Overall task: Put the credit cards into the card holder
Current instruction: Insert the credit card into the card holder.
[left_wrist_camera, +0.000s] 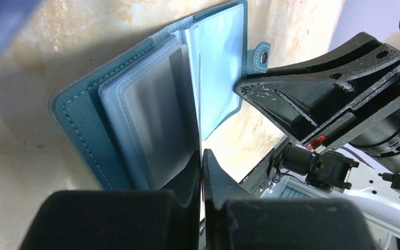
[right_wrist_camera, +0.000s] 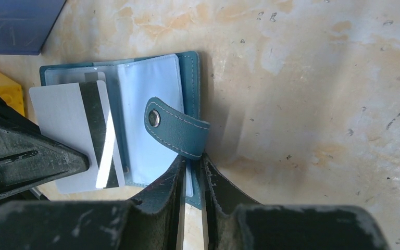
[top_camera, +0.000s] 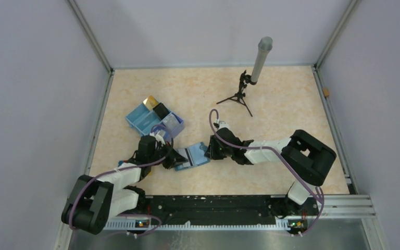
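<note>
The teal card holder (top_camera: 194, 156) lies open on the table between my grippers, its pale blue sleeves showing (left_wrist_camera: 151, 120) (right_wrist_camera: 151, 94), its clasp strap (right_wrist_camera: 176, 129) folded over the right page. My left gripper (top_camera: 174, 158) (left_wrist_camera: 202, 156) is shut on a pale silvery credit card, which shows edge-on in the left wrist view (left_wrist_camera: 199, 104). In the right wrist view the card's face and black stripe (right_wrist_camera: 67, 125) overlap the holder's left page. My right gripper (top_camera: 209, 151) (right_wrist_camera: 191, 167) is shut on the outer edge of the holder's right flap. A gold card (top_camera: 150, 101) and a black card (top_camera: 161, 110) lie in the blue tray.
A blue partitioned tray (top_camera: 145, 122) stands just behind my left gripper. A small black tripod with a grey cylinder (top_camera: 256, 65) stands at the back. A yellow block (right_wrist_camera: 4, 89) lies beside the holder. Walls close in the table on three sides.
</note>
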You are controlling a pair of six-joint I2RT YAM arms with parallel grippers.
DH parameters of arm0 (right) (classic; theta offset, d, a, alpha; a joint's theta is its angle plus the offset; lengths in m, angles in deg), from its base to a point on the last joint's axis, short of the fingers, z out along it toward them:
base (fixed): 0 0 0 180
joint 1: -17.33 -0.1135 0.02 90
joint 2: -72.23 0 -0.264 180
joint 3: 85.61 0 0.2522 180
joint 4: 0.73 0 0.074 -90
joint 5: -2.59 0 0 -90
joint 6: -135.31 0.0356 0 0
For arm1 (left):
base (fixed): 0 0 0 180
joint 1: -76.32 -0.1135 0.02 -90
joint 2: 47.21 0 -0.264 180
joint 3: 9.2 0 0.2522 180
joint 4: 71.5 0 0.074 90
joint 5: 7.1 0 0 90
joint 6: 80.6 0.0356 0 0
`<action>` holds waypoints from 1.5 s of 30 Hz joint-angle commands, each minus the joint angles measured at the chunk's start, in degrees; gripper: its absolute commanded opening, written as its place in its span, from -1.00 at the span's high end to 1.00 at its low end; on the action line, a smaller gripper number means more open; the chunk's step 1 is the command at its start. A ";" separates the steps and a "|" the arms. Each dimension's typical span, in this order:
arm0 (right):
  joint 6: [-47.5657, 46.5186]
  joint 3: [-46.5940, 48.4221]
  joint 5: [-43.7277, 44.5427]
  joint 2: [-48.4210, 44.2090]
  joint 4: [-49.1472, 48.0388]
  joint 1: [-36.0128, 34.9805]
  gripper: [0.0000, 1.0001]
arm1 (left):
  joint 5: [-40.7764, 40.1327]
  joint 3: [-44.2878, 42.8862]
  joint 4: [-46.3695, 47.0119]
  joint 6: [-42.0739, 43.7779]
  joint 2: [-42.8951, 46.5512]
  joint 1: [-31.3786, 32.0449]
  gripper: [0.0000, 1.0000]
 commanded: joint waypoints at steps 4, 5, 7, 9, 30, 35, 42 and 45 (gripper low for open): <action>0.11 0.72 2.40 2.40 4.69 -0.50 0.75 | 1.46 0.19 4.90 -1.59 -2.05 -0.30 1.00; 0.11 0.72 2.42 2.41 4.71 -0.47 0.75 | 1.51 0.21 5.05 -1.66 -2.55 -0.30 1.00; 0.21 0.72 2.41 2.57 4.70 -0.48 0.76 | 1.82 0.14 5.32 -1.91 -3.53 -0.30 1.00; 0.27 0.67 2.41 2.56 4.79 -0.49 0.76 | 2.17 -0.13 5.40 -2.18 -4.52 -0.34 1.00; 0.48 1.13 3.03 2.59 5.50 -0.54 0.77 | 0.85 -1.04 4.68 -4.53 -10.59 -0.30 1.00; 0.60 0.98 3.03 2.59 5.57 -0.47 0.77 | -0.10 -0.65 6.11 -5.01 -11.39 -0.28 1.00; 0.61 1.20 3.09 2.61 5.75 -0.54 0.77 | -0.90 -0.19 9.32 -6.34 -13.31 -0.30 1.00; 0.54 1.22 3.08 2.59 5.68 -0.52 0.78 | -1.08 0.04 10.44 -7.13 -13.61 -0.21 1.00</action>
